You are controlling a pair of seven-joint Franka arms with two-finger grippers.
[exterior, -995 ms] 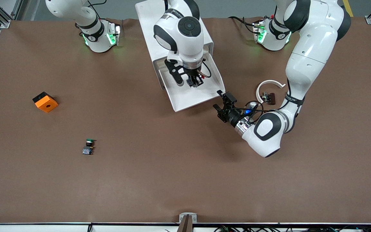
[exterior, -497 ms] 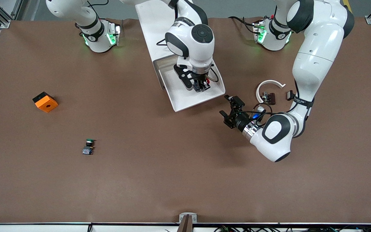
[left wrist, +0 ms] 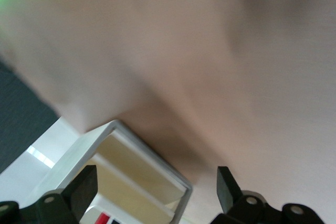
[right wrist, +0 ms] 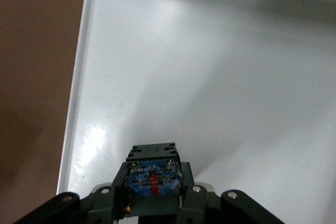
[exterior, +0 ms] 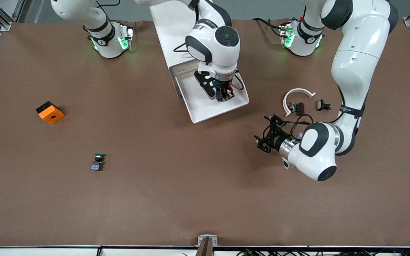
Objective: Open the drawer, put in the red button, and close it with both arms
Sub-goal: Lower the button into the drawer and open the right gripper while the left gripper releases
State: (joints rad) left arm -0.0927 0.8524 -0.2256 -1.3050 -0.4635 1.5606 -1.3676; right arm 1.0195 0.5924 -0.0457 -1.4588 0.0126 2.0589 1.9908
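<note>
The white drawer (exterior: 200, 106) stands pulled out of its white cabinet (exterior: 174, 32). My right gripper (exterior: 224, 94) hangs low over the drawer tray, shut on the red button (exterior: 230, 91). In the right wrist view the button's blue base block (right wrist: 152, 176) sits between the shut fingers (right wrist: 195, 198) of the gripper (right wrist: 153, 195), above the drawer's white floor (right wrist: 220, 77). My left gripper (exterior: 264, 140) is open and empty over bare table, off the drawer's front corner. In the left wrist view the gripper (left wrist: 155, 192) frames a corner of the drawer (left wrist: 157, 174).
A green-capped switch (exterior: 98, 161) and an orange block (exterior: 50, 112) lie toward the right arm's end. A white open ring (exterior: 297, 94) and small dark parts (exterior: 298, 107) (exterior: 323, 105) lie beside the left forearm.
My right gripper sank a little with the button over the drawer tray. My left gripper drew away from the drawer's front corner, out over bare table.
</note>
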